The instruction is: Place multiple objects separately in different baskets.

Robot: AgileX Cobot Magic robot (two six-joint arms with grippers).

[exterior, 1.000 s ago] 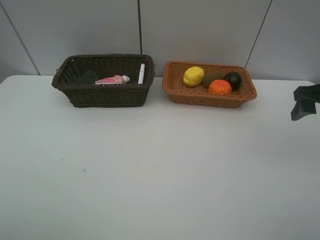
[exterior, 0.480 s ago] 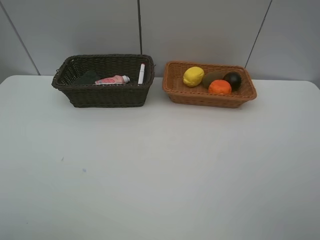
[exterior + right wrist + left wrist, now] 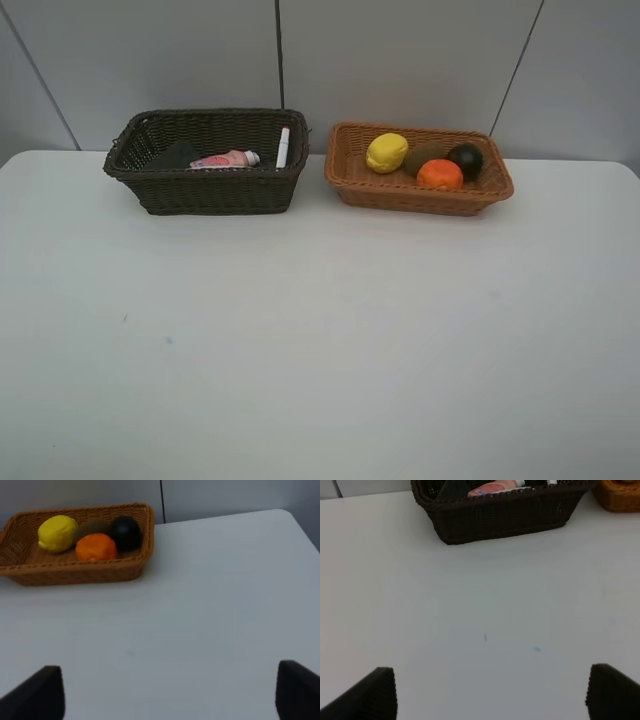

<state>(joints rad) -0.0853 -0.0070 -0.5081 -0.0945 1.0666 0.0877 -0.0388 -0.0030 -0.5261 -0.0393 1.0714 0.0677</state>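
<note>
The dark brown basket [image 3: 205,190] stands at the back left and holds the dark green eraser [image 3: 176,154], the pink bottle [image 3: 226,159] and the white marker [image 3: 283,146]. The blue-capped tube is hidden. The light orange-tan basket [image 3: 418,195] at the back right holds the lemon [image 3: 387,152], kiwi [image 3: 423,155], orange [image 3: 440,174] and mangosteen [image 3: 466,158]. Neither arm shows in the exterior view. My left gripper [image 3: 492,692] is open and empty over the table, well short of the dark basket [image 3: 500,517]. My right gripper [image 3: 170,692] is open and empty, far from the tan basket [image 3: 75,570].
The white table [image 3: 320,330] has small marks on its left part [image 3: 168,341]. Its far right corner shows in the right wrist view [image 3: 285,515]. A grey panelled wall [image 3: 400,60] rises behind the baskets.
The right arm's dark gripper stood at the right edge of the exterior view one second ago; it has since left that view. The baskets and their contents have not moved.
</note>
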